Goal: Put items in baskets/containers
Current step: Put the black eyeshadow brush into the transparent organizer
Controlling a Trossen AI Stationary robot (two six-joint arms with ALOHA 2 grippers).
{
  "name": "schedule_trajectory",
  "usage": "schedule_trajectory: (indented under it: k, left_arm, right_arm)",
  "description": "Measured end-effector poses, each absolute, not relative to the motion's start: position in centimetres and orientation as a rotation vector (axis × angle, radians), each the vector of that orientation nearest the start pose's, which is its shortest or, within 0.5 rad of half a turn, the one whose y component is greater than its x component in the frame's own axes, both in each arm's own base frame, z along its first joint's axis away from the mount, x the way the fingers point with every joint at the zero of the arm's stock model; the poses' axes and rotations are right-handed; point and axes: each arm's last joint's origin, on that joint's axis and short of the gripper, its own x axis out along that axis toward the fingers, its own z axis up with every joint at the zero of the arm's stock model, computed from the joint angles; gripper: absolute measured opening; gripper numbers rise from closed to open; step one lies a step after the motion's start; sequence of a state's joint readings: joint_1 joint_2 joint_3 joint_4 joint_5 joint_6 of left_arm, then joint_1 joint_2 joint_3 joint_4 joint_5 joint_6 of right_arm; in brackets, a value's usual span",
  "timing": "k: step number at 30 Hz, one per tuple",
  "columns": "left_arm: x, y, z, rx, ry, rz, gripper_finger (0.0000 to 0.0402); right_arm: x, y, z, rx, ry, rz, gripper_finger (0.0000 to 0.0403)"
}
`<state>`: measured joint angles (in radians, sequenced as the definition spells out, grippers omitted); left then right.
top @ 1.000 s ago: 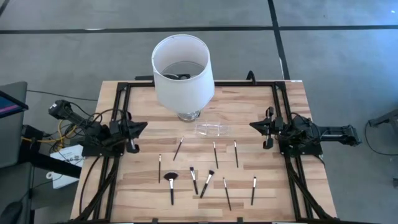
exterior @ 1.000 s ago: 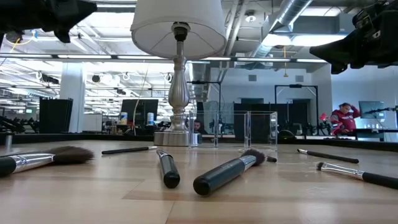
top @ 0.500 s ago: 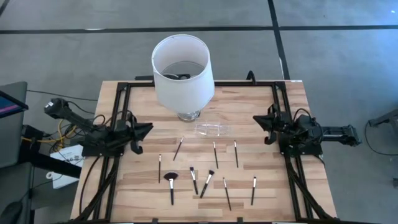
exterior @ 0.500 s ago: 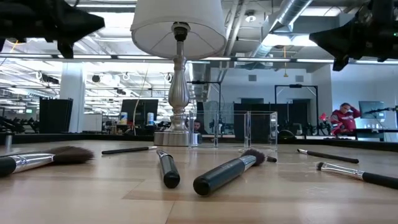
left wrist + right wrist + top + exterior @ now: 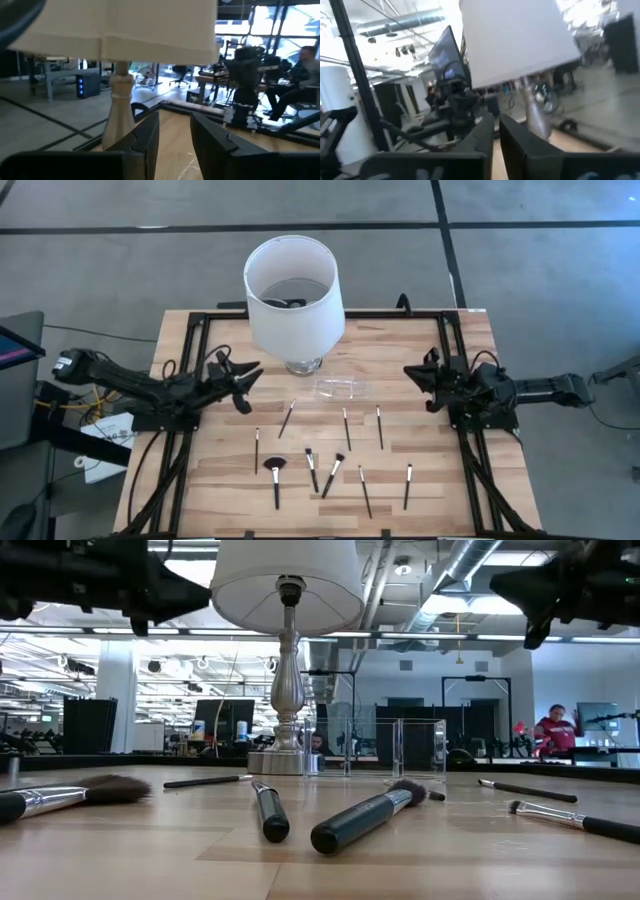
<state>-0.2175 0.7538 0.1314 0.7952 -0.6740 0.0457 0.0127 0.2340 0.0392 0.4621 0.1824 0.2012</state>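
Several thin black makeup brushes (image 5: 333, 473) lie flat on the wooden table's near half, among them a fan-headed one (image 5: 275, 470). They also show in the low view (image 5: 365, 818). The clear plastic tray (image 5: 343, 388) stands just right of the lamp base; in the low view (image 5: 395, 745) it shows as upright glinting walls. My left gripper (image 5: 243, 374) hovers over the table left of the lamp base, slightly open and empty (image 5: 175, 135). My right gripper (image 5: 412, 373) hovers at the table's right side, its fingers almost together and empty (image 5: 496, 135).
A table lamp with a tall white shade (image 5: 292, 290) and silvery stem (image 5: 287, 690) stands at the far middle. A black frame (image 5: 200, 320) runs along the table's edges. Beyond the table, a person in red (image 5: 555, 730) sits far off in the room.
My left gripper has reached out from the table's left edge toward the middle, nearing the lamp base. My right gripper has risen a little at the right side. The brushes and the tray have not moved.
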Motion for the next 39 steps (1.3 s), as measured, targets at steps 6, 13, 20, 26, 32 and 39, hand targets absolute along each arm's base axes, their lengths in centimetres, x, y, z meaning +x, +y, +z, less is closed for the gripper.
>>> schedule_trajectory:
  k: [6, 13, 20, 26, 32, 39]
  left_arm:
    - [15.2, -1.2, 20.5, -0.056, -0.153, 0.472, 0.0109]
    - [15.2, -1.2, 20.6, -0.06, -0.161, 0.472, 0.0109]
    - [15.2, -1.2, 20.6, -0.06, -0.162, 0.472, 0.0109]
    - [15.2, -1.2, 20.6, -0.06, -0.162, 0.472, 0.0109]
    - [15.2, -1.2, 20.6, -0.06, -0.161, 0.472, 0.0109]
    - [15.2, -1.2, 20.6, -0.06, -0.161, 0.472, 0.0109]
  right_arm:
    - [12.6, 0.3, 19.9, 0.317, -0.166, -0.111, 0.008]
    - [15.8, 2.1, 21.5, 0.36, -0.047, -0.087, 0.0095]
    - [19.3, 4.5, 25.3, 0.321, 0.289, -0.107, 0.0093]
    - [19.4, 6.0, 24.9, 0.426, 0.669, -0.243, 0.0093]
    - [19.9, 6.3, 20.2, 0.619, 0.762, -0.563, 0.0093]
    - [21.3, 6.5, 15.7, 0.686, 0.878, -0.799, 0.0093]
